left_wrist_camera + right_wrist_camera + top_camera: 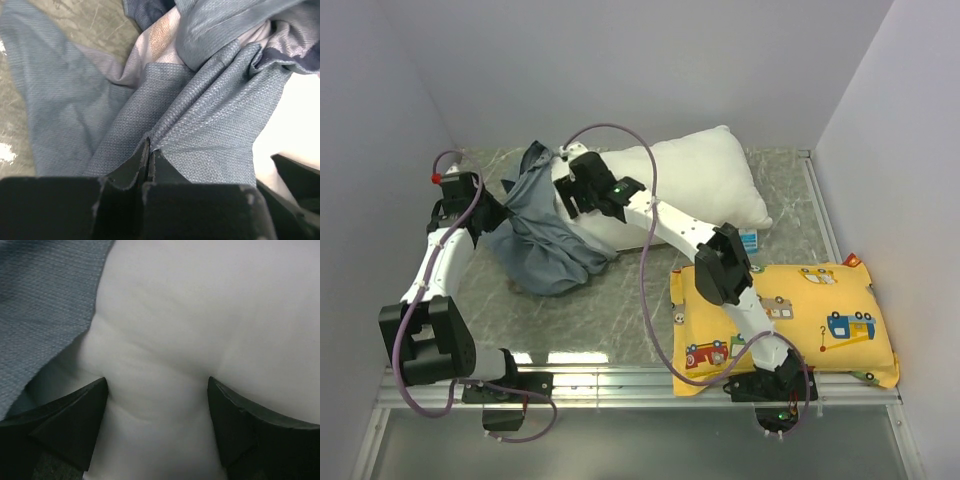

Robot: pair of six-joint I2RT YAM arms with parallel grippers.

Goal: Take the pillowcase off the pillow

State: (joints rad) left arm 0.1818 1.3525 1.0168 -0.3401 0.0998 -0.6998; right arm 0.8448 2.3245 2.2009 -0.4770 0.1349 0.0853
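The pillowcase (535,240) lies bunched, blue-grey inside out, at the left end of the white pillow (695,180), most of which lies bare. My left gripper (500,212) is shut on a fold of the pillowcase (200,125), the cloth pinched between the fingertips (148,150). My right gripper (572,192) is open, its fingers spread and pressed against the bare pillow (200,315) near its left end, with the gripper's midpoint (157,385) over white stuffing. An edge of the pillowcase (45,300) lies just left of the left finger. A strip of the pillow (285,130) shows in the left wrist view.
A yellow vehicle-print pillow (790,315) lies at the front right, under the right arm. A small blue-and-white box (750,240) sits between the two pillows. White walls close in on the left, back and right. A metal rail (640,385) runs along the front edge.
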